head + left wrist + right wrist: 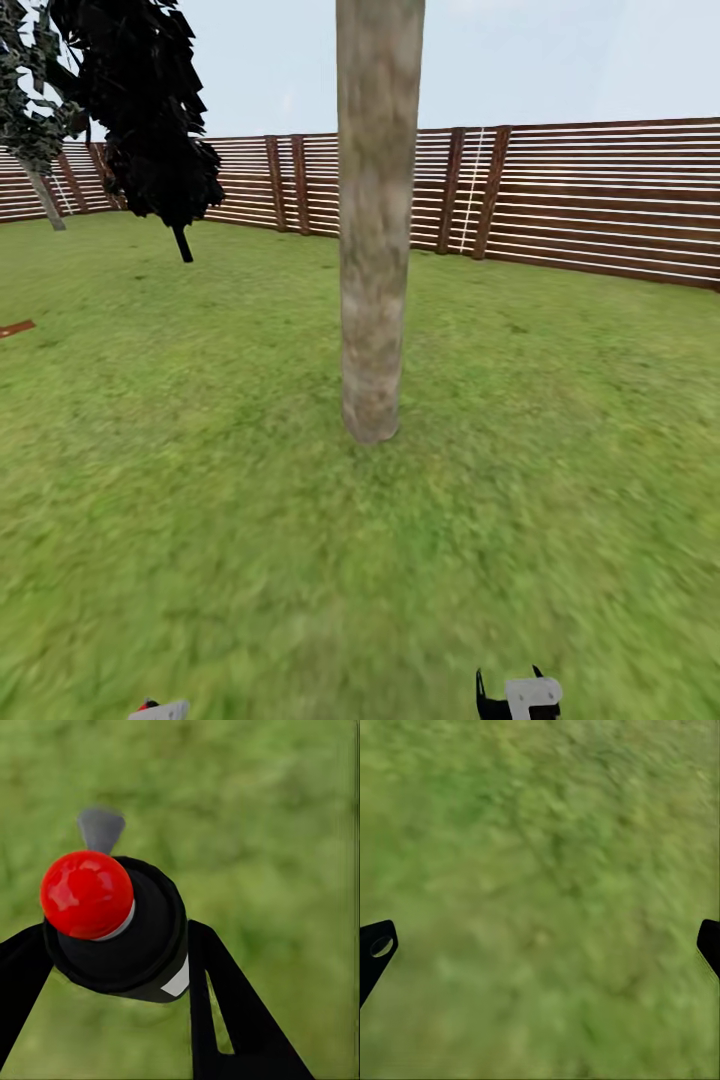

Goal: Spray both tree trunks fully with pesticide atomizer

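One tree trunk [375, 220]: thick, pale and spotty, standing straight up out of the grass in the middle of the head view, top cut off by the picture edge.
Grass [200, 480]: green and blurry, all around the foot of the tree trunk, reaching back to the fence.
Fence [600, 200]: brown wooden slats lying flat, running behind the tree trunk from side to side.
Dark tree [150, 110]: almost black, bushy, on a thin stem, left of the tree trunk and farther back, near the fence.
Other small tree [35, 90]: grey-green, thin leaning stem, even farther left of the tree trunk.
Pesticide atomizer [127, 937]: black round body with a shiny red ball on top and a small grey nozzle, held up over the grass, seen in the left wrist view.
Left gripper [120, 967]: black fingers [232, 1012] squeezed tight on both sides of the pesticide atomizer.
Right gripper [540, 945]: fingers [375, 949] spread wide apart, nothing between them, just grass below.
Head view edge: bits of both grippers peeking in, nearer than the tree trunk, left gripper on the left side.
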You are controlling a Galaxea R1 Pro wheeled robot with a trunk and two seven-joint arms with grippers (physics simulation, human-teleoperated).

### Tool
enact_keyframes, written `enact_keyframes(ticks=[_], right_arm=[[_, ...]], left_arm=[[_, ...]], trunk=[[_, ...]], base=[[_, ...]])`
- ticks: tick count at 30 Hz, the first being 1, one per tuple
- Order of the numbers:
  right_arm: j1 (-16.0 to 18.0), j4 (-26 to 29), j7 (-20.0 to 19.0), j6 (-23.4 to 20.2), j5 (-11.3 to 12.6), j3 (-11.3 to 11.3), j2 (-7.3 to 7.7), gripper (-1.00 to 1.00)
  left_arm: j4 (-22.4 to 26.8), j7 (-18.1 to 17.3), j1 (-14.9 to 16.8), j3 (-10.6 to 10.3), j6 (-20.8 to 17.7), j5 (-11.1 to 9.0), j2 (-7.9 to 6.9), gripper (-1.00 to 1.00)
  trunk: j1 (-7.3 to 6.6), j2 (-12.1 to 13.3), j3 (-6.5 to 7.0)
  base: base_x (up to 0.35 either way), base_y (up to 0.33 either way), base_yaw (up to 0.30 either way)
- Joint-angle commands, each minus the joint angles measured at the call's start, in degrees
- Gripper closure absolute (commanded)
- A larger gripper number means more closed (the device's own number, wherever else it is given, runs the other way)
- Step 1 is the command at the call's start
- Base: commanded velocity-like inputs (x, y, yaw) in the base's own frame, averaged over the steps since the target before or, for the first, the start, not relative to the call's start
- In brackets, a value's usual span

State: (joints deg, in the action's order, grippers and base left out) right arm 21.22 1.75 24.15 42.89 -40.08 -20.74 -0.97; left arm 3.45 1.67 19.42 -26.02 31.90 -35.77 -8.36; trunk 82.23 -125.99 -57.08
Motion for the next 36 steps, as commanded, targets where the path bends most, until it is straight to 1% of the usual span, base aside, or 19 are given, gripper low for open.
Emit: enact_keyframes(ticks=[1,7,13,16,17,19,21,22,23,24,25,26,28,30,31,32,33,35,36], right_arm=[[-0.01,0.0,0.01,0.0,0.0,0.0,-0.02,-1.0],[-0.03,0.18,-0.05,-0.02,-0.13,-0.08,-0.03,-1.0],[-0.02,0.07,-0.09,0.0,-0.17,0.0,-0.17,-1.0],[-0.03,0.27,-0.15,0.0,-0.19,0.02,-0.18,-1.0],[0.04,0.8,-0.19,-0.1,-0.32,-0.1,-0.09,-1.0],[0.05,3.74,-0.34,-0.35,-0.4,-0.06,-0.02,-1.0],[0.05,6.55,-0.45,-1.22,-0.96,0.43,-0.06,-1.0],[0.05,8.88,-0.64,-2.31,-2.51,1.75,-0.07,-1.0],[0.03,10.22,-1.24,-2.99,-3.72,2.79,-0.08,-1.0],[0.06,11.9,-3.8,-3.97,-5.41,4.2,-0.11,-1.0],[0.3,12.92,-7.62,-4.97,-6.33,4.94,-0.14,-1.0],[0.96,13.54,-12.37,-6.29,-6.84,5.33,-0.2,-1.0],[3.52,15.26,-22.84,-9.96,-7.24,5.68,-0.77,-1.0],[5.74,17.68,-32.52,-13.01,-7.34,5.77,-1.4,-1.0],[6.4,18.65,-35.67,-13.74,-7.41,5.78,-1.53,-1.0],[7.58,20.16,-41.51,-15.02,-7.52,5.83,-1.64,-1.0],[8.63,21.64,-47.33,-16.29,-7.58,5.86,-1.7,-1.0],[10.03,24.88,-57.47,-18.05,-7.53,5.82,-1.75,-1.0],[10.26,25.66,-59.68,-18.34,-7.49,5.84,-1.75,-1.0]], left_arm=[[0.0,0.0,0.0,0.0,0.0,0.0,-0.05,1.0],[0.07,0.0,0.0,-0.02,0.0,0.08,-0.23,1.0],[0.33,-0.27,0.0,-0.78,0.01,0.53,0.07,1.0],[1.07,-0.77,0.98,-1.61,-0.29,5.74,-0.28,1.0],[1.12,-2.46,1.19,-1.62,-0.6,10.33,-0.59,1.0],[1.19,-5.31,2.17,-1.63,-0.62,12.88,-1.08,1.0],[1.16,-8.94,3.28,-1.65,-0.62,14.44,-1.66,1.0],[1.19,-12.67,4.28,-1.62,-0.71,15.76,-2.67,1.0],[1.18,-15.07,4.99,-1.6,-0.82,16.7,-3.35,1.0],[1.16,-18.86,6.36,-1.61,-1.15,18.35,-4.5,1.0],[1.14,-22.17,7.62,-1.64,-1.77,19.93,-5.44,1.0],[1.15,-25.31,8.73,-1.64,-2.9,21.67,-6.15,1.0],[1.2,-31.08,11.02,-1.64,-6.15,26.14,-6.83,1.0],[1.21,-35.47,13.35,-1.59,-8.61,31.64,-6.98,1.0],[1.21,-36.81,14.09,-1.59,-9.07,33.51,-7.0,1.0],[1.21,-39.21,15.28,-1.54,-9.53,36.09,-6.96,1.0],[1.21,-41.75,16.41,-1.56,-9.8,37.88,-6.93,1.0],[1.23,-48.29,18.41,-1.62,-10.13,40.15,-6.82,1.0],[1.27,-51.06,19.23,-1.65,-10.54,41.06,-6.68,1.0]], trunk=[[0.0,0.0,0.0],[0.0,0.0,0.0],[0.0,0.0,0.0],[0.0,0.0,0.0],[0.0,0.0,0.0],[0.0,0.0,0.0],[0.0,0.0,0.0],[0.0,0.0,0.0],[0.0,0.0,0.0],[0.0,0.0,0.0],[0.0,0.0,0.0],[0.0,0.0,0.0],[0.0,0.0,0.0],[0.0,0.0,0.0],[0.0,0.0,0.0],[0.0,0.0,0.0],[0.0,0.0,0.0],[0.0,0.0,0.0],[0.0,0.0,0.0]], base=[[0.293,-0.148,0.0],[0.27,-0.147,0.0],[0.034,-0.021,0.0],[0.0,0.0,0.0],[0.0,0.0,0.0],[0.0,0.0,0.0],[0.0,0.0,0.0],[0.0,0.0,0.0],[0.0,0.0,0.0],[0.0,0.0,0.0],[0.0,0.0,0.0],[0.0,0.0,0.0],[0.0,0.0,0.0],[0.0,0.0,0.0],[0.0,0.0,0.0],[0.0,0.0,0.0],[0.0,0.0,0.0],[0.0,0.0,0.0],[0.0,0.0,0.0]])
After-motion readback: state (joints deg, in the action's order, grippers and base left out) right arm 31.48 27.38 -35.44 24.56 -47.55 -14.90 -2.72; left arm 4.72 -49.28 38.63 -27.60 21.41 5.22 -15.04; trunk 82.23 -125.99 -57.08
